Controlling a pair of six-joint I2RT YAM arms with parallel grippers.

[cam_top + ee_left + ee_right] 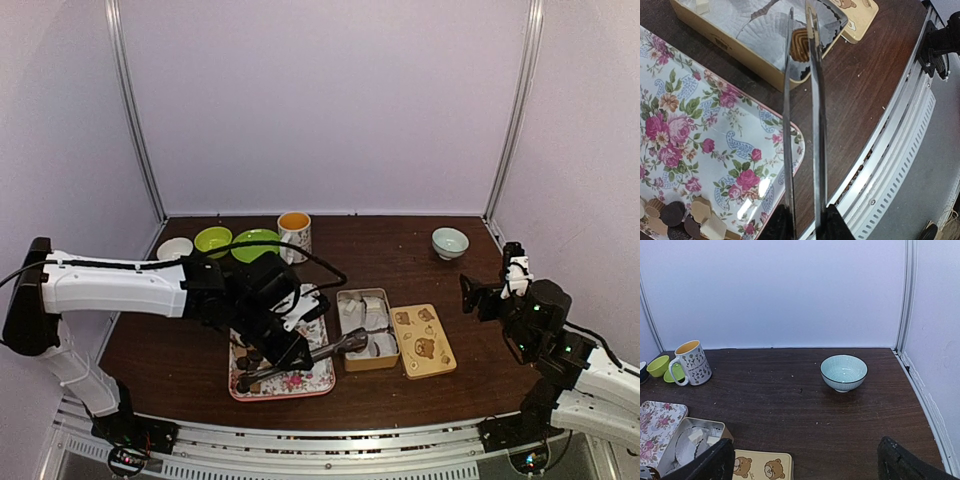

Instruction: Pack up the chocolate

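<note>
Several chocolate pieces (675,217), dark round and pale blocky, lie at the near corner of the floral tray (700,125); they also show in the top view (250,356). My left gripper (807,220) is shut on long metal tongs (812,115), which reach out over the open tin (347,298) lined with white paper cups. A brown ridged chocolate (801,44) shows between the tong arms over the tin's near corner; I cannot tell whether it is pinched or resting. My right gripper (807,466) is open and empty, raised at the right (480,296).
The tin's lid (423,341) with bear pictures lies right of the tin. A mug (294,235), two green bowls (213,240) and a white bowl (175,248) stand at the back left. A teal bowl (843,372) stands at the back right.
</note>
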